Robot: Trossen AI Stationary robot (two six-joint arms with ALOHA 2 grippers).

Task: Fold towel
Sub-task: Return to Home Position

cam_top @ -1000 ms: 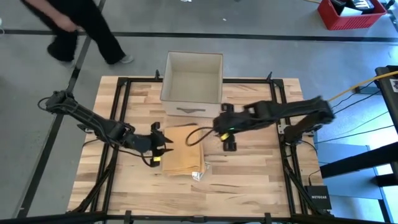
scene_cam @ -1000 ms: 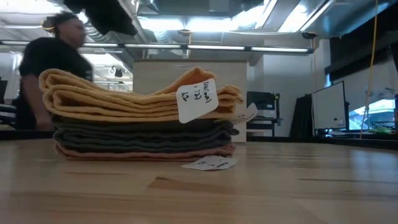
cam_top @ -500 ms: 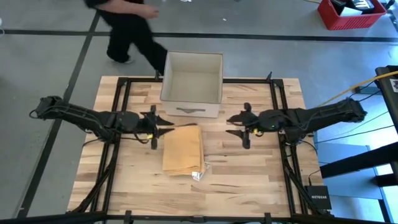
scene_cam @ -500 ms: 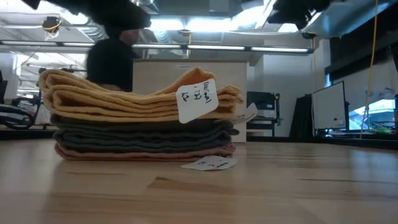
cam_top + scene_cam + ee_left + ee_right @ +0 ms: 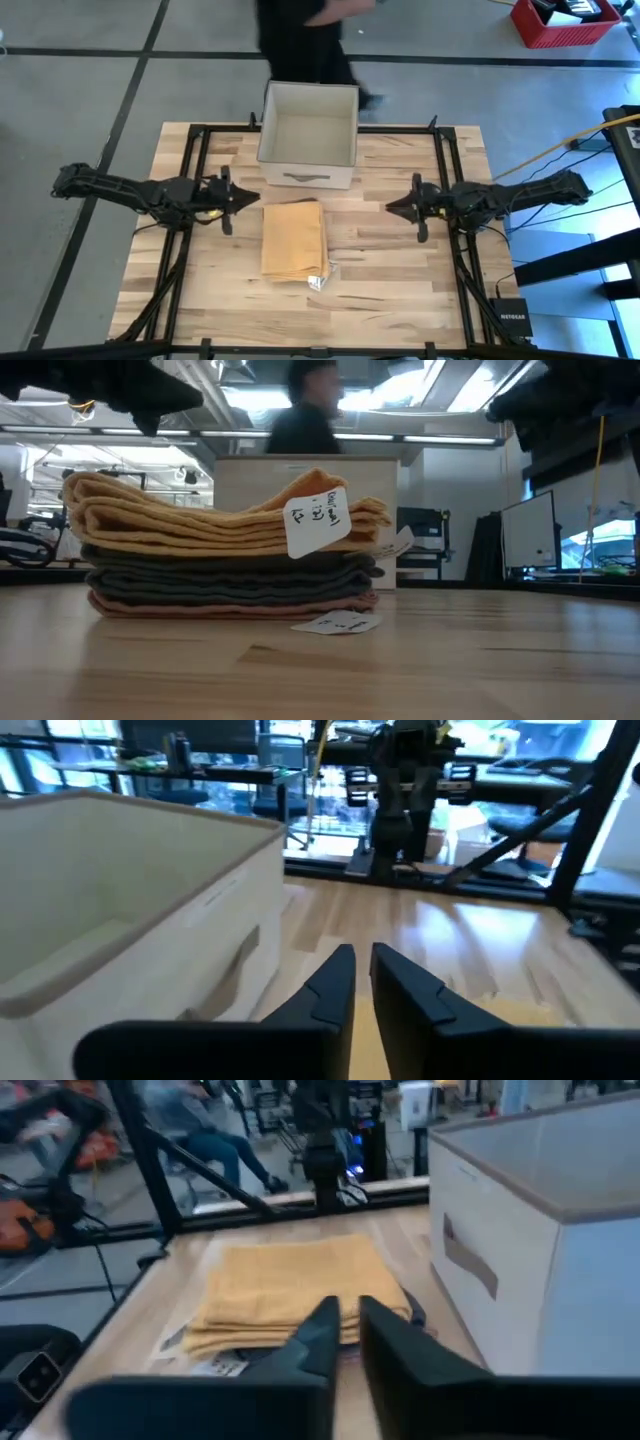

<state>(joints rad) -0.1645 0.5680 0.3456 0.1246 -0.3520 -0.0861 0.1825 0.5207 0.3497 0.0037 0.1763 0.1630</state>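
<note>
Three folded towels sit in one pile near the middle of the bench (image 5: 400,280), just in front of an open white box (image 5: 309,135). The yellow towel (image 5: 294,240) lies on top, the dark gray towel (image 5: 230,575) is under it, and the brown towel (image 5: 230,603) is at the bottom, touching the wood. A white paper tag (image 5: 317,520) with handwriting hangs off the yellow towel. A second tag (image 5: 337,624) lies flat on the bench just beside the foot of the pile.

The left arm (image 5: 150,192) stretches high over the left side of the bench. The left jaws point toward the pile but stay apart from it, their two fingers (image 5: 335,990) almost pressed together and pinching nothing. The right arm (image 5: 500,195) mirrors it on the right side. The right jaws are likewise nearly pressed together on nothing, well apart from the towels. A person (image 5: 305,35) in dark clothes is on the floor behind the box.
</note>
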